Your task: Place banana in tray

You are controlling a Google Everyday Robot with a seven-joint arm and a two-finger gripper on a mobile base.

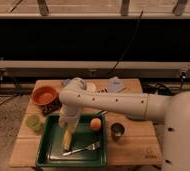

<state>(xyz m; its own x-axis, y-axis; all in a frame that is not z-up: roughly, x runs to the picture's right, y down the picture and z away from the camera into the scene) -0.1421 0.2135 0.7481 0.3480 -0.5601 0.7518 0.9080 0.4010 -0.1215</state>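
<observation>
A slim, pale yellow banana point(67, 139) lies in the shallow, rimmed dark green tray point(47, 150); the tool point(68, 126) touches its upper end, grip width indiscernible.

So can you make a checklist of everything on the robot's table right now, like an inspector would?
Surface: wooden table, the tray sits at its front left.
Job's things: banana lies inside the green tray, under the gripper.
Clutter: fork and orange ball in the tray; orange bowl, dark red bowl, green cup, metal cup, blue cloth on the table.
Grippers: gripper low over the tray, at the banana's upper end.
Cables: black cable hanging behind the table.
Surroundings: dark wall with a pale rail; floor at left.
</observation>
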